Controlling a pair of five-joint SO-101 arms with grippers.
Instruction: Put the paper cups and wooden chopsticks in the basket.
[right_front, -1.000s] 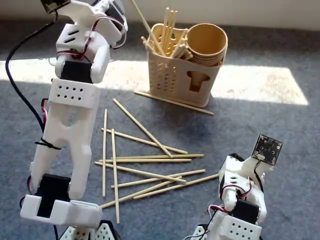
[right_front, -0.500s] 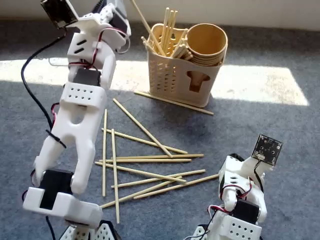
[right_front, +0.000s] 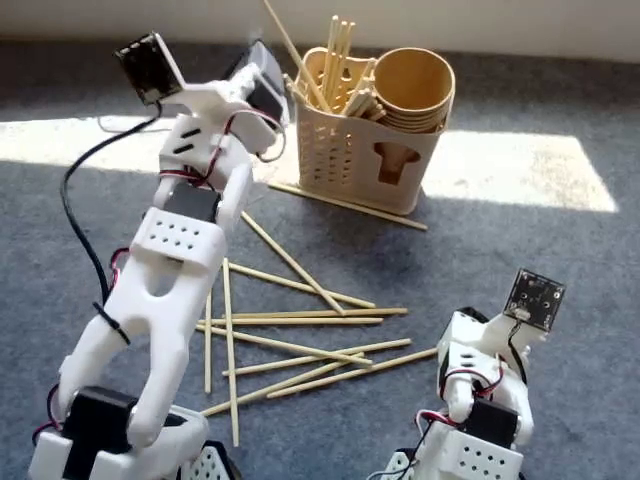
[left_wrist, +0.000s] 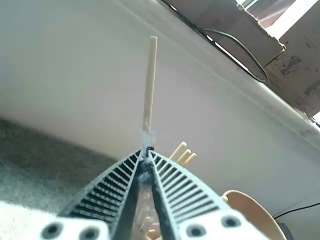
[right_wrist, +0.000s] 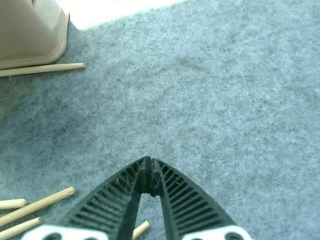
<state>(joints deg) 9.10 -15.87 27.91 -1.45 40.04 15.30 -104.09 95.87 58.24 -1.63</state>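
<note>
Surface (right_front: 540, 260): grey carpet-like covering, sunlit band across 12 o'clock half. Basket (right_front: 350, 165) stands upright on it toward 12 o'clock. Single chopstick (right_front: 350, 205) lies flat just beside basket foot, on its 6 o'clock side. Loose chopsticks (right_front: 300, 318) lie scattered and crossing from centre toward 7 o'clock, apart from basket.

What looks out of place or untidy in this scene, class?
The loose chopsticks stand out: they lie scattered and crossed over one another on the grey carpet before the basket, not in it. A single chopstick lies along the basket's foot. The paper cups already sit nested inside.
</note>
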